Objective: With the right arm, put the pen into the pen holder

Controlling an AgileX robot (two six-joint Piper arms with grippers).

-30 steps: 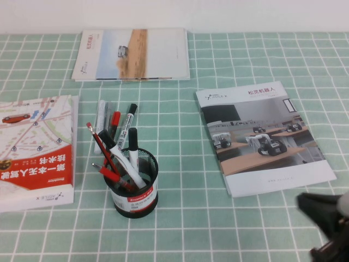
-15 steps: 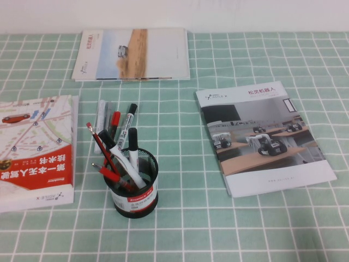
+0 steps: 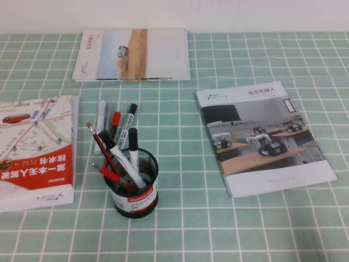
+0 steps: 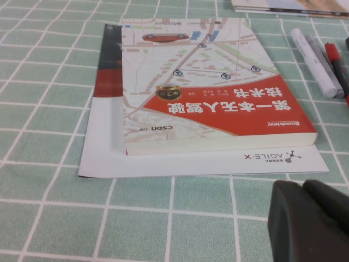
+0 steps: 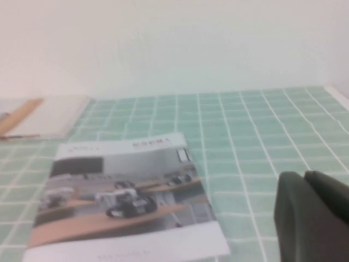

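Observation:
The black wire-mesh pen holder [image 3: 136, 184] stands on the green checked cloth at front centre-left. The pen [image 3: 133, 146], with a white barrel and black cap, stands in it among other markers and red pencils. Neither arm shows in the high view. My right gripper [image 5: 304, 176] is shut and empty, low over the cloth beside the robot brochure [image 5: 120, 191]. My left gripper [image 4: 303, 185] is shut and empty, near the front edge of the red-and-white book [image 4: 207, 87].
Loose markers [image 3: 112, 123] lie behind the holder; they also show in the left wrist view [image 4: 313, 63]. The red-and-white book [image 3: 35, 147] lies at left, a landscape brochure [image 3: 133, 54] at the back, and the robot brochure [image 3: 262, 136] at right.
My right gripper showed at the lower right corner of the high view a second ago; it has pulled back out of that view. The holder and pens have not moved.

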